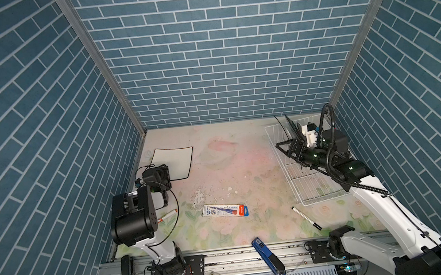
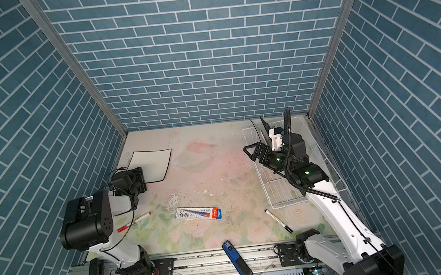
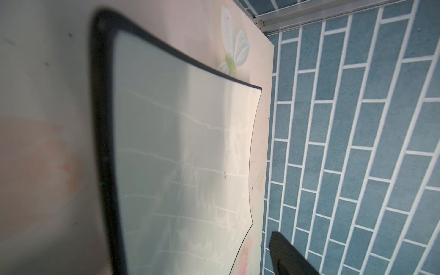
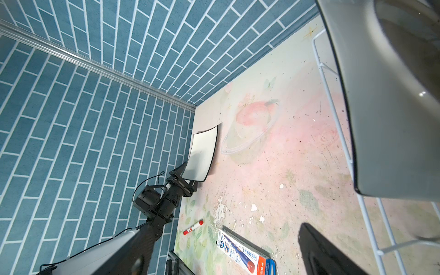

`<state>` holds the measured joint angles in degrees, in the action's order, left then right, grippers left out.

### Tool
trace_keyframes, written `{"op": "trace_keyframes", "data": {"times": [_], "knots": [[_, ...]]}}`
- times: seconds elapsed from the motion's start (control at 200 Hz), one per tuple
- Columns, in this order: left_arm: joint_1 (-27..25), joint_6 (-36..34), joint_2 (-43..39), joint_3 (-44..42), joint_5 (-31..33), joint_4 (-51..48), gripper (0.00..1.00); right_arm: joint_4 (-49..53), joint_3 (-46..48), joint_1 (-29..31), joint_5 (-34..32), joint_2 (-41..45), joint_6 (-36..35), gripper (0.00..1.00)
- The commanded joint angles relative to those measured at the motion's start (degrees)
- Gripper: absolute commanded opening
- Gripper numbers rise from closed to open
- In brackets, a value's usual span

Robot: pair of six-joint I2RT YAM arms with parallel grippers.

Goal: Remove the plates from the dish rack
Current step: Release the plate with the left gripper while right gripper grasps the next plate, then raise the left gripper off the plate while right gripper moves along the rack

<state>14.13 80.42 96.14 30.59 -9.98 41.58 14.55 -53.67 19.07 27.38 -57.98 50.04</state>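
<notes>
Glossy square white plate, thin black rim, lies flat, well apart from white wire dish rack. My left tool and right tool gape, empty.

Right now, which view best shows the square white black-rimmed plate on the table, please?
A top view: the square white black-rimmed plate shows almost whole. Left wrist crops it close; right wrist shows it small.

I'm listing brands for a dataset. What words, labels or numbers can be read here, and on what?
No text can be read for certain.
Packet: printed lettering, too blurred to read.
Red marker: label too small.
Black stapler: white mark, unreadable.
Blue stapler: label too small.
White plate: no text.
</notes>
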Motion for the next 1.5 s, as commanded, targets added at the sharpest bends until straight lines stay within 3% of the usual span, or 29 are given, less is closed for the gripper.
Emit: {"op": "trace_keyframes", "data": {"times": [0.0, 0.685, 1.075, 1.496], "knots": [[0.16, -0.74, 0.14, 1.27, -1.14, 2.14, 0.76, -0.31, -2.34, -0.17, 1.1, 0.82, -1.0, 0.96], [-0.27, -5.86, -6.39, -1.3, -1.06, -9.81, 0.92, 3.53, -1.42, -0.09, -0.69, 3.55, -2.27, 0.96], [-0.51, -11.24, -20.39, -5.29, 1.03, -21.6, 0.93, 13.81, -5.48, -0.13, -6.46, 1.95, -9.56, 0.96], [-2.35, -26.13, -37.9, -3.44, -8.22, -39.99, 0.93, 31.75, -15.52, 0.84, -17.3, 1.04, -15.8, 0.94]]}}
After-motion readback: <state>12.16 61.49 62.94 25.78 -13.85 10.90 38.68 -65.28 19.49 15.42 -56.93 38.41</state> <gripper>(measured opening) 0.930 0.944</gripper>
